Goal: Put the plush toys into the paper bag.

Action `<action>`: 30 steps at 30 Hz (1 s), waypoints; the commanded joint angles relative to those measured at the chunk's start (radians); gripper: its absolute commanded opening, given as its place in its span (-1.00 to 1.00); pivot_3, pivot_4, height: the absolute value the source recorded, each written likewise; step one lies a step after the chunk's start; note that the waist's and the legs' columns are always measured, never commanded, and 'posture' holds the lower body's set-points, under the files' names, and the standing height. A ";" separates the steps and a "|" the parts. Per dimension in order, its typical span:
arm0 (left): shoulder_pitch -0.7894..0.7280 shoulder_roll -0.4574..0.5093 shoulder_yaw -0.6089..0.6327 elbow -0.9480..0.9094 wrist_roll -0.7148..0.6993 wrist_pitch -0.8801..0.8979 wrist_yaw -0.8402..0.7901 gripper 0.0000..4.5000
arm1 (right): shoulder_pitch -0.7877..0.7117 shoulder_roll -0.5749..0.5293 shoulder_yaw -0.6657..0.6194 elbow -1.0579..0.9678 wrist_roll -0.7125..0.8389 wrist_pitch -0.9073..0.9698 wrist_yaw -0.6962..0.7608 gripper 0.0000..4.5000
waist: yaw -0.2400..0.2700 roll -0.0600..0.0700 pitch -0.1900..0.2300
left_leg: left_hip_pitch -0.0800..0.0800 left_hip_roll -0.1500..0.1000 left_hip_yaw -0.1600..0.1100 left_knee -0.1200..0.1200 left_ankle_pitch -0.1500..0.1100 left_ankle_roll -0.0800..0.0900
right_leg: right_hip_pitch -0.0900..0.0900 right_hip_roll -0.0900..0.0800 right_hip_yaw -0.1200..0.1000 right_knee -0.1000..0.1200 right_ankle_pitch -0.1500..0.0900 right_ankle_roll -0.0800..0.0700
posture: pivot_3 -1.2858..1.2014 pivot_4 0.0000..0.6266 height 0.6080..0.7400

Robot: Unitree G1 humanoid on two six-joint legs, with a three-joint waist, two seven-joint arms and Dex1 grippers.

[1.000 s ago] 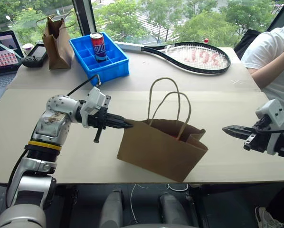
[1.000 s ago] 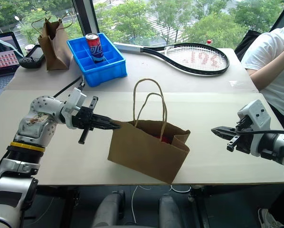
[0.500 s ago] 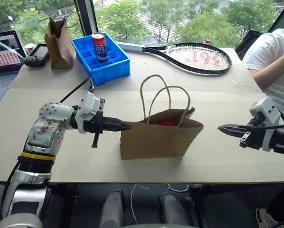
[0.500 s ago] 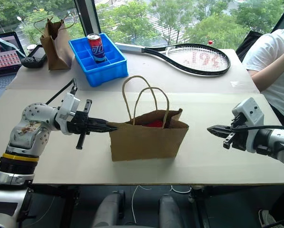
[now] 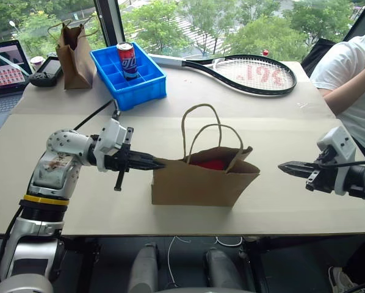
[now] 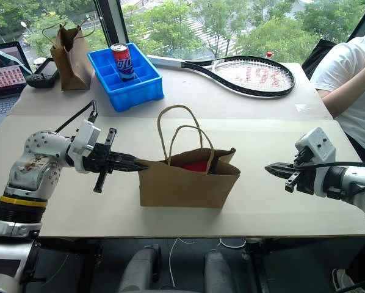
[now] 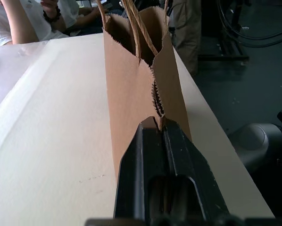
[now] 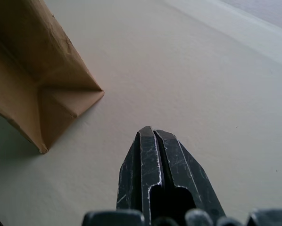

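The brown paper bag (image 5: 198, 183) stands upright on the table's middle, its twine handles raised. A red plush toy (image 5: 212, 163) shows inside its open mouth; anything else in the bag is hidden. My left gripper (image 5: 161, 163) points level at the bag's left end, and in the left wrist view the left gripper (image 7: 157, 123) is shut on the bag's serrated rim (image 7: 153, 94). My right gripper (image 5: 281, 165) hovers over the table to the right of the bag, apart from it, shut with nothing in it. The right wrist view shows the bag's corner (image 8: 32, 70) ahead of those shut fingers.
At the back left stand a narrower brown bag (image 5: 74, 49) and a blue crate (image 5: 140, 79) holding a can (image 5: 127, 60). A tennis racket (image 5: 249, 72) lies at the back. A laptop (image 5: 2, 67) sits far left. A person's arm (image 5: 347, 79) is at the right edge.
The bag, turned askew on the table a second ago, now stands straight and upright on the table. My left gripper stayed at its rim. The right gripper has not moved.
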 commanded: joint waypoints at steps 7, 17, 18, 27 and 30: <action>0.131 0.146 0.182 -0.100 -0.094 0.150 0.052 0.50 | 0.046 0.027 -0.095 -0.018 0.044 -0.078 0.079 -1.00 | -0.002 0.000 0.000 | 0.000 0.000 0.000 -0.001 0.000 0.000 | 0.000 0.000 0.000 0.000 -0.001 -0.001 | 0.03 -0.52 0.87; 0.476 0.165 0.459 -0.202 -0.084 0.211 0.313 1.00 | 0.213 0.124 -0.208 -0.026 0.070 -0.171 0.157 -0.61 | 0.002 0.000 0.000 | 0.002 0.001 0.001 -0.001 -0.001 -0.001 | 0.001 -0.001 -0.001 0.000 -0.004 0.001 | 0.03 -0.52 0.87; 0.509 0.150 0.468 -0.224 -0.081 0.205 0.334 1.00 | 0.221 0.140 -0.208 -0.031 0.077 -0.176 0.153 -0.46 | 0.002 0.000 0.000 | 0.003 0.001 0.001 -0.001 -0.003 -0.004 | 0.001 -0.001 0.000 0.000 -0.004 0.000 | 0.03 -0.52 0.87; 0.658 -0.002 0.468 -0.324 0.014 0.142 0.597 1.00 | 0.311 0.337 -0.213 -0.061 0.034 -0.333 0.057 0.95 | 0.001 -0.001 -0.001 | 0.004 0.001 0.001 -0.002 -0.005 -0.009 | 0.001 -0.001 -0.001 0.000 -0.004 0.000 | 0.03 -0.52 0.87; 0.687 -0.038 0.455 -0.317 0.038 0.114 0.641 1.00 | 0.328 0.415 -0.209 -0.075 0.024 -0.388 0.001 0.99 | 0.000 -0.001 -0.001 | 0.005 0.001 0.002 -0.003 -0.005 -0.009 | 0.001 -0.001 -0.001 0.000 -0.004 0.000 | 0.03 -0.52 0.87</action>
